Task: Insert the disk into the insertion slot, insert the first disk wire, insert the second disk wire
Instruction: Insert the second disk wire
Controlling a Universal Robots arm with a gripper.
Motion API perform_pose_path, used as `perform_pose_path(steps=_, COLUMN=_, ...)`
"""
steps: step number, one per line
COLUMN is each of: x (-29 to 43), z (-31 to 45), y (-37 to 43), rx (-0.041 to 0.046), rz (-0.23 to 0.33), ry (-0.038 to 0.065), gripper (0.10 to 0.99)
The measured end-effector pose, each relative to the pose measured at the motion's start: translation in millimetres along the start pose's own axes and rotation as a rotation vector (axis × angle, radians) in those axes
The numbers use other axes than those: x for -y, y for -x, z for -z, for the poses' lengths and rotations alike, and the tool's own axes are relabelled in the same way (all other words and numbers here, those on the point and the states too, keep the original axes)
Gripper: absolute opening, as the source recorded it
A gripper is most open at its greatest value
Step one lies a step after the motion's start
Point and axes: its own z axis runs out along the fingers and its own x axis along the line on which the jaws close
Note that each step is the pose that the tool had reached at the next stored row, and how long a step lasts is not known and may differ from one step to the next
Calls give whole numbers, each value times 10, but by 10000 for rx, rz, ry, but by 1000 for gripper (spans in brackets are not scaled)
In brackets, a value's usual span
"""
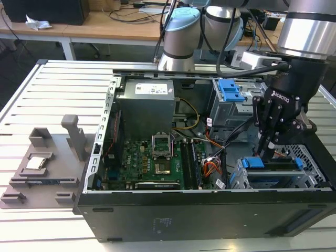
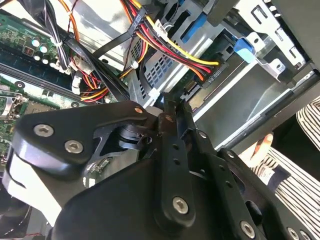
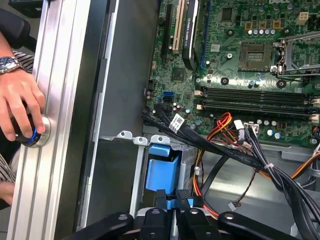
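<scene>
The disk (image 1: 255, 163), in its bright blue carrier, sits inside the insertion slot (image 1: 294, 182), a grey perforated cage at the case's front on the exterior view's right. My gripper (image 1: 268, 150) hangs just over the cage's inner end, its black fingers (image 2: 169, 131) drawn together. In the first wrist view the fingertips (image 3: 183, 196) hover right at the blue carrier (image 3: 162, 172). A black connector with yellow, red and black wires (image 2: 212, 75) lies against the cage's end, a little past my fingertips. I cannot make out anything gripped between the fingers.
A larger grey bay with a blue latch (image 1: 231, 89) stands behind the cage. Loose cable bundles (image 3: 240, 150) cross between the motherboard (image 1: 157, 157) and the cage. A person's hand (image 3: 20, 102) rests on a round knob (image 3: 34, 134) outside the case wall. A grey fixture (image 1: 39, 163) lies on the exterior view's left.
</scene>
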Motion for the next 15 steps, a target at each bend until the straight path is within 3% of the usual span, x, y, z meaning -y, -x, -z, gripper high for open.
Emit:
perform_pose_path(steps=2, x=0, z=0, y=0, rx=-1, rz=0, ry=0, gripper=196)
perform_pose_path(steps=4, x=-8, z=69, y=-23, rx=-1, rz=-1, ry=0, gripper=196)
perform_pose_path(steps=6, x=-7, z=86, y=-34, rx=1, rz=1, ry=2, gripper=196)
perform_pose_path(steps=8, x=1, z=73, y=-57, rx=111, rz=22, ry=28, gripper=196)
perform_pose_path(steps=10, x=44, z=51, y=-84, rx=337, rz=48, ry=51, gripper=196)
perform_pose_path(steps=12, x=129, z=57, y=-96, rx=342, rz=40, ry=93, gripper=196)
perform_pose_path(steps=15, x=162, z=57, y=-100, rx=358, rz=-55, ry=143, gripper=196)
